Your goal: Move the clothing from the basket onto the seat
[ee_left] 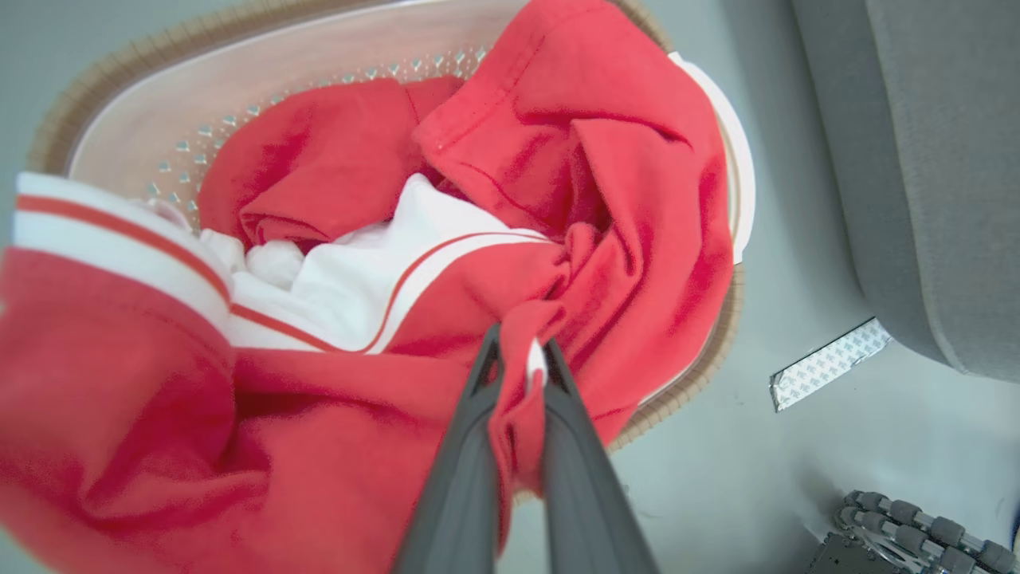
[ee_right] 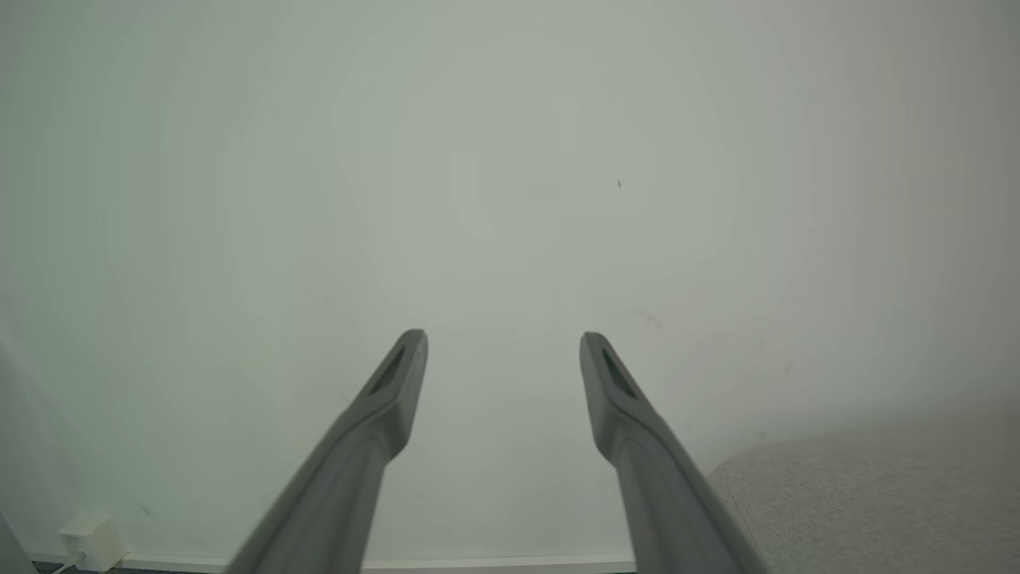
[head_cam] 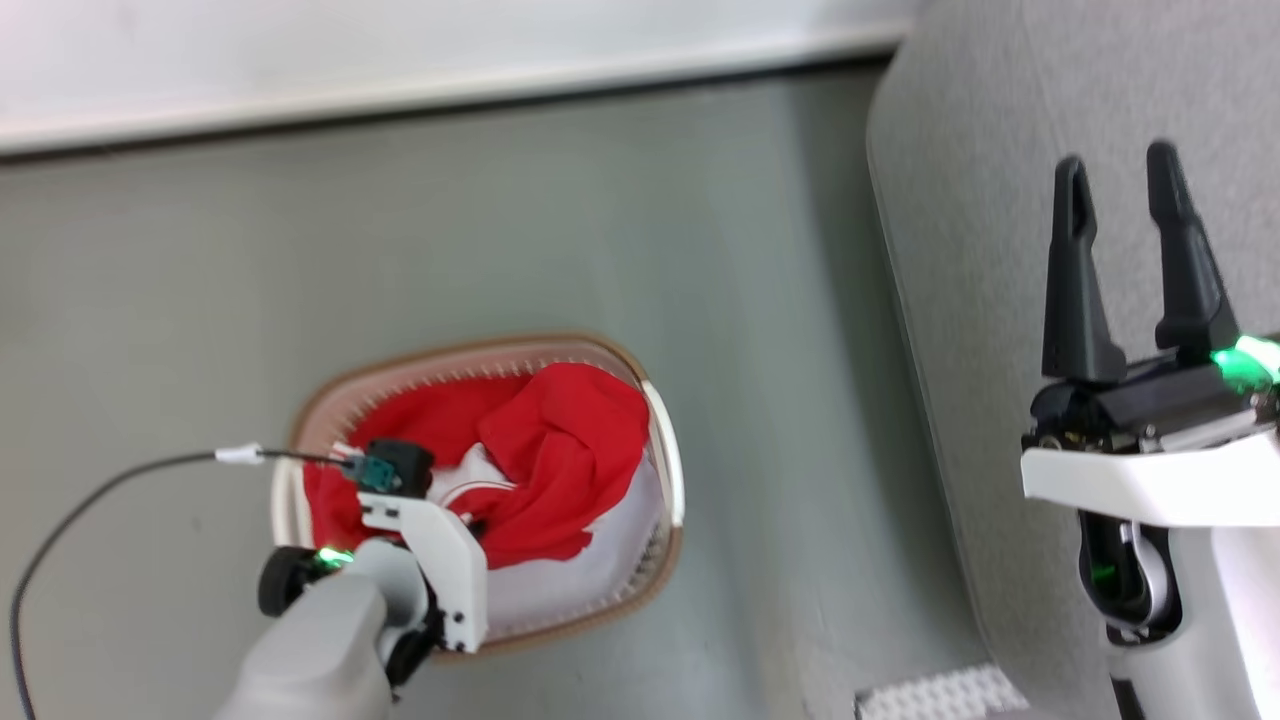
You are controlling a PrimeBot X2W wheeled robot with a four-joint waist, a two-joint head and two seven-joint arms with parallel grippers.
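The red clothing (head_cam: 560, 450) with white striped trim lies bunched in the cream basket (head_cam: 668, 440) on the floor. In the left wrist view the clothing (ee_left: 606, 159) spills over the basket rim (ee_left: 119, 72). My left gripper (ee_left: 516, 351) is shut on a red fold of the clothing, pinched between its two dark fingers. In the head view the left arm reaches down into the basket, its fingers hidden by the wrist. My right gripper (head_cam: 1118, 175) stands open over the grey seat (head_cam: 980, 200), nothing between its fingers. It shows open in the right wrist view (ee_right: 504, 341), with the seat (ee_right: 876, 502) at the lower right.
A pale wall and baseboard (head_cam: 400, 100) run along the far side of the grey floor. A white textured strip (head_cam: 940, 695) lies on the floor by the seat's base. A black cable (head_cam: 100, 490) loops from the left wrist.
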